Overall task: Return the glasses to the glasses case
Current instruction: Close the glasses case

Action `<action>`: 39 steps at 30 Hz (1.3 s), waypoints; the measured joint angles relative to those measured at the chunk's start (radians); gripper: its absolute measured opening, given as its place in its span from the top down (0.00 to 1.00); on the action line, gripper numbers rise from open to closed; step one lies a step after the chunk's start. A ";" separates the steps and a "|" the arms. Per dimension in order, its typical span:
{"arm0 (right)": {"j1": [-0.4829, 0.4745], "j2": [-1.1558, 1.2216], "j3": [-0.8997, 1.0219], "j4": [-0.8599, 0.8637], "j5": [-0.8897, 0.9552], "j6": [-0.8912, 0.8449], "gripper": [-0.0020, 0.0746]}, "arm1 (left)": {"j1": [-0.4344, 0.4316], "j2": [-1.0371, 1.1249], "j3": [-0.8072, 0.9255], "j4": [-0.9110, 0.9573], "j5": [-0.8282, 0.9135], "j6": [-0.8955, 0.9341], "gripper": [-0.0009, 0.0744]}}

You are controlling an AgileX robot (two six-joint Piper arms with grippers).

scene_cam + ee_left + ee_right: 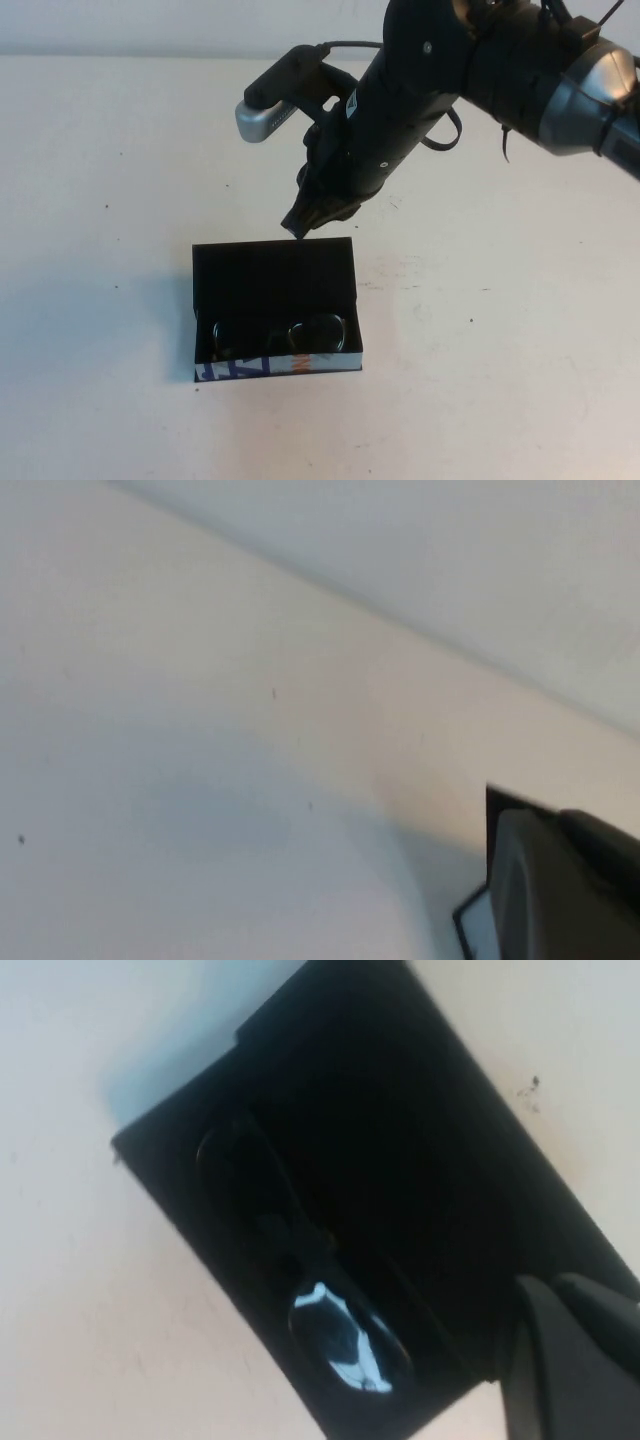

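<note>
Black glasses lie inside the open case, below and just nearer the robot than the right gripper. That gripper's fingers are closed, empty, at the case's far edge. The left gripper is out of sight.

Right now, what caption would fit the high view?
Glasses lie in the open case; right gripper, shut, hangs at its far edge.

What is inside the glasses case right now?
The glasses lie inside the open glasses case, along its patterned front edge. Their temples blend into the black lining and cannot be made out. The right gripper, shut, sits at the case's far edge; the left gripper is out of view.
</note>
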 joint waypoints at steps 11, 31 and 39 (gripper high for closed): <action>-0.017 0.051 0.000 -0.009 -0.039 0.149 0.99 | -0.265 0.693 -0.337 -0.089 0.258 0.334 0.99; -0.066 0.165 -0.125 0.048 -0.065 0.153 0.99 | -0.322 1.399 -0.538 -1.075 0.341 1.556 0.99; -0.096 0.335 -0.362 0.086 0.052 0.155 0.99 | -0.322 1.521 -0.538 -1.196 0.298 1.728 0.99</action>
